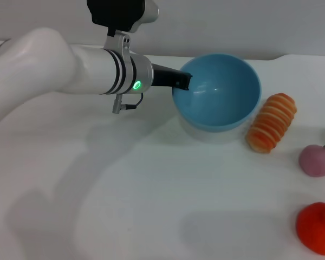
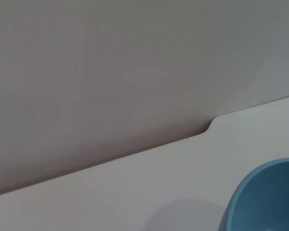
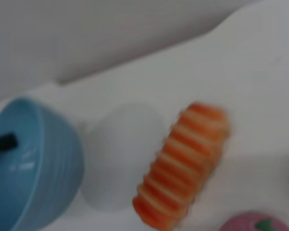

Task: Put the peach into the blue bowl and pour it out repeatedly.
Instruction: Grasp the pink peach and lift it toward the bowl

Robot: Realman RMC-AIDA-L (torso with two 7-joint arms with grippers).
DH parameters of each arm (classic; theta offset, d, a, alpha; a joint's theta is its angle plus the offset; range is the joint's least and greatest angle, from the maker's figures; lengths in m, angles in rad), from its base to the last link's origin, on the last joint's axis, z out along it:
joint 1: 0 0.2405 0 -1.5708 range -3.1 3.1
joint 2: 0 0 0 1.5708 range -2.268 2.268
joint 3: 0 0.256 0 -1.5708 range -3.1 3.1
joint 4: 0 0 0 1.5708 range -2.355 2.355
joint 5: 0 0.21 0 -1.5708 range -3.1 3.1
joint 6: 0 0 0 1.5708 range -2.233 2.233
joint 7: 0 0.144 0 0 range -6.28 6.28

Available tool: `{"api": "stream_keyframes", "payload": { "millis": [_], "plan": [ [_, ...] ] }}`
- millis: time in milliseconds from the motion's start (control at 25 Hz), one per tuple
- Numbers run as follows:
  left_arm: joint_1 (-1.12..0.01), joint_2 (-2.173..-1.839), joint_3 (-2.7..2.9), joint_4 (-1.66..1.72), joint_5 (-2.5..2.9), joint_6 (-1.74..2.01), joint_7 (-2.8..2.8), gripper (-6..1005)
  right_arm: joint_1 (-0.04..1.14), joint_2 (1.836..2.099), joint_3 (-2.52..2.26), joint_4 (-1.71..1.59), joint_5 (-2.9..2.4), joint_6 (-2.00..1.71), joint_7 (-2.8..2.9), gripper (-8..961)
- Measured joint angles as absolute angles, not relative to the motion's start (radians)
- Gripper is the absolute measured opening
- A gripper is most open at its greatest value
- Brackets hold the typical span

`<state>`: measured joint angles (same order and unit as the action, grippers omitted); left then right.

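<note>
Left gripper (image 1: 183,81) gripping rim of blue bowl (image 1: 227,100), jaws pinching it, tipping bowl up off tabletop (image 1: 124,189); peach (image 1: 317,160) sitting on tabletop, well apart from bowl, past orange ridged piece (image 1: 271,122)

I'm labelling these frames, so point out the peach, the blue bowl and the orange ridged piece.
peach (image 1: 317,160): head view, its pink side.
blue bowl (image 1: 227,100): head view, inner wall.
orange ridged piece (image 1: 271,122): head view, middle ridges.
</note>
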<state>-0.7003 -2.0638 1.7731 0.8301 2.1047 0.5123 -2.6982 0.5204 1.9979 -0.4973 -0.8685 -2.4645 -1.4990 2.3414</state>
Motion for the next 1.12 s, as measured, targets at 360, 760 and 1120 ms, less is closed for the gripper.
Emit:
{"api": "stream_keyframes", "payload": {
  "millis": [360,760,1120],
  "plan": [
    [-0.703,-2.067,1.782,0.806,2.097,0.509,-2.698,-1,0.536,2.024,-0.59,-0.775,-2.519,-1.404,2.414,639],
    [-0.695,-2.068,1.783,0.803,2.096,0.503,-2.691,0,0.51,2.025,-0.576,-0.73,-2.527,-1.301,2.436,638],
    [-0.693,-2.068,1.783,0.8,2.095,0.494,-2.691,-1,0.501,2.022,-0.579,-0.73,-2.529,-1.27,2.441,493]
  ]
}}
